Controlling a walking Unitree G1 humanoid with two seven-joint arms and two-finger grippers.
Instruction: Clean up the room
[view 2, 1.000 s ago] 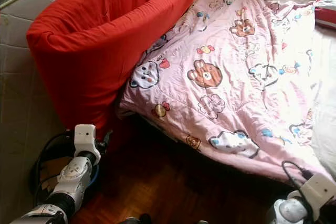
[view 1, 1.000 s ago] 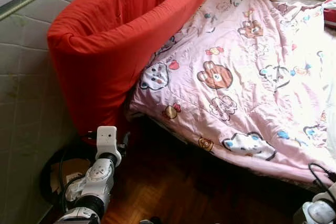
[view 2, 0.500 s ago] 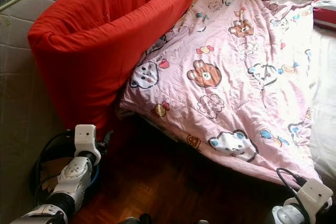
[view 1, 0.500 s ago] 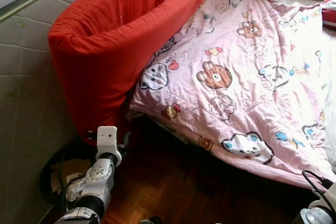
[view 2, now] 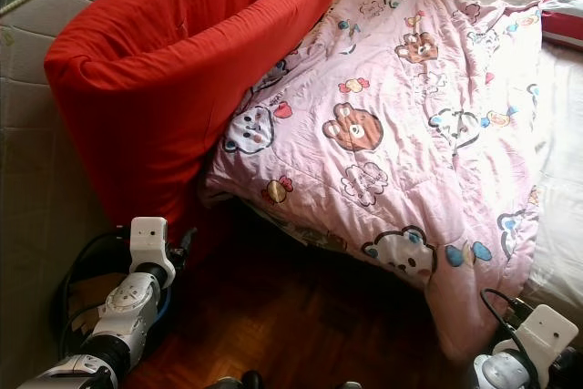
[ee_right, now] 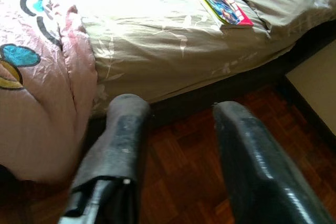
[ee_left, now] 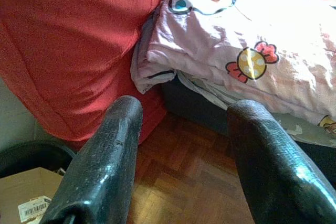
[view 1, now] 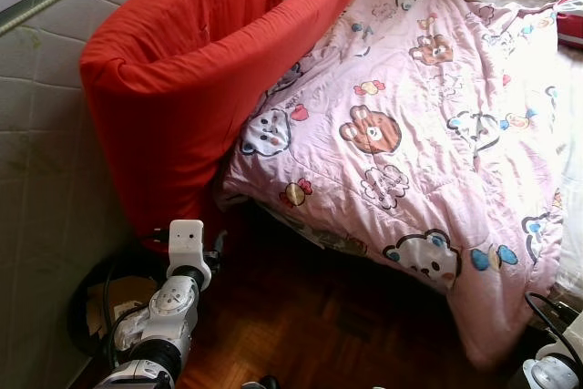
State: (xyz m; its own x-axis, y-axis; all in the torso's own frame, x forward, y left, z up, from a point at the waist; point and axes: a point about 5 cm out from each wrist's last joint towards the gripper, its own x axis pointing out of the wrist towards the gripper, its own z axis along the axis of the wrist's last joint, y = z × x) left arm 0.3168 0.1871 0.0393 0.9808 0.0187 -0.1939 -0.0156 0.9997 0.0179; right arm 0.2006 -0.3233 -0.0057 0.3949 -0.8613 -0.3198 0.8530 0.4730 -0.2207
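Observation:
A pink quilt (view 1: 410,125) printed with cartoon bears covers the bed, and its near right corner hangs over the bed's edge toward the floor. A big red cushion (view 1: 182,79) leans folded against the bed's left side. My left gripper (ee_left: 186,111) is open and holds nothing, low over the floor near the quilt's folded corner (ee_left: 220,61) and the red cushion. My right gripper (ee_right: 178,107) is open too, low beside the bed's beige sheet (ee_right: 173,40) and the hanging quilt edge (ee_right: 37,93). A colourful comic book (ee_right: 221,2) lies on the sheet.
Dark parquet floor (view 1: 319,325) runs along the bed's near side. A black bin with a cardboard box (ee_left: 26,198) and cables sits by my left arm (view 1: 178,289). A pale quilted panel (view 1: 36,161) stands at the left. A red striped pillow (view 2: 560,11) lies at the far right.
The quilt's near right corner has slid off the bed and now hangs down toward the floor. My right arm has sunk lower; the left arm stayed put.

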